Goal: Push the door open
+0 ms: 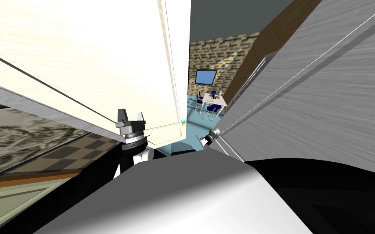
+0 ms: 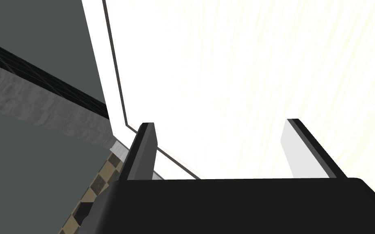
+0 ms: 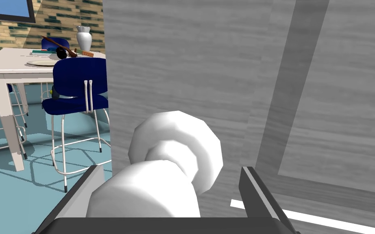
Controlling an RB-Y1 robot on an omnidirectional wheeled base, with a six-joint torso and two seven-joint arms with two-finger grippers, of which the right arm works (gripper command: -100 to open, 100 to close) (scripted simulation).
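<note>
Left gripper point(image 1: 131, 114), fingers spread wide, points at the cream-white panelled leaf point(image 1: 101, 61) near its lower corner. Right gripper point(image 3: 171, 167), equally wide, straddles the round white knob point(image 3: 174, 140) of the grey wood-grain door point(image 3: 223, 61) without clamping it. Past the door's free edge stand a blue chair point(image 3: 79, 73) and a white table point(image 3: 3, 57). The door looks partly open, with more pushing probably left.

Head cam is looking steeply down and forward from up top, rolled quite a bit, taking in the cream panel point(image 1: 101, 61) on the left and the grey door point(image 1: 325, 101) on the right. A far-off table point(image 1: 214, 98) is peeking through the gap between them. Left wrist cam is staring along its hand, nearly up against that cream panel. Right wrist cam is sitting right at the grey door's white knob point(image 3: 174, 150), also catching that same table, from much nearer.
</note>
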